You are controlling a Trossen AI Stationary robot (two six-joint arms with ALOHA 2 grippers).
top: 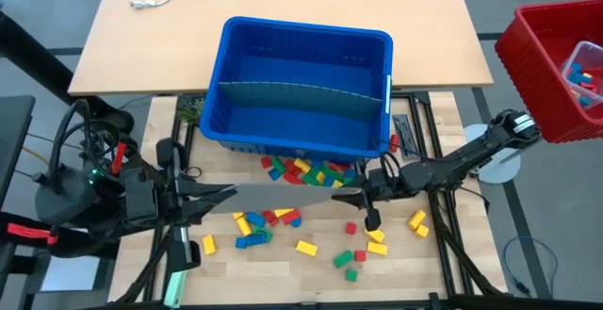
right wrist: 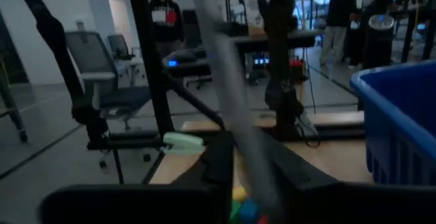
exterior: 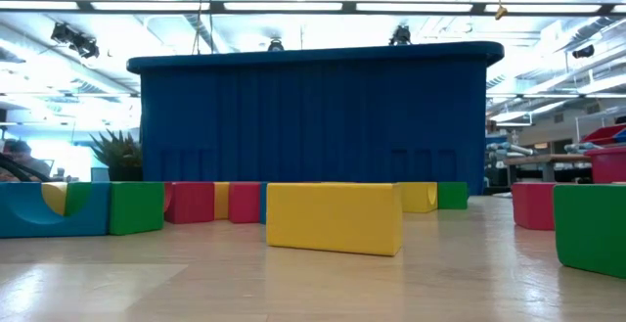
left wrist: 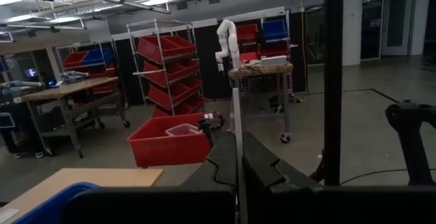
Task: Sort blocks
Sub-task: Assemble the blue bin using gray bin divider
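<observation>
1. The right gripper (top: 369,197) reached in from the table's right side, its fingers pinched on the end of a flat grey panel (top: 283,197) that spanned the gap between the two arms, just in front of the blue bin (top: 306,84).
2. The left gripper (top: 219,195) met the same panel from the left, its fingers shut tight on the opposite end; in the left wrist view the panel (left wrist: 238,149) showed edge-on between the closed fingers (left wrist: 225,166).
3. The blocks (top: 311,171) lay loose on the wooden table (top: 283,272), red, yellow, green and blue, the thickest cluster pressed against the bin's near wall and under the panel.
4. More blocks were scattered nearer the table's front edge, among them a yellow block (top: 306,248) and a green block (top: 351,274), with a blue, yellow and red group (top: 252,227) to the left.
5. From table height, a yellow block (exterior: 334,217) stood in the foreground before the bin's dark blue wall (exterior: 313,126).
6. A red bin (top: 556,65) sat well apart off the table's right, holding a clear tub of blocks.
</observation>
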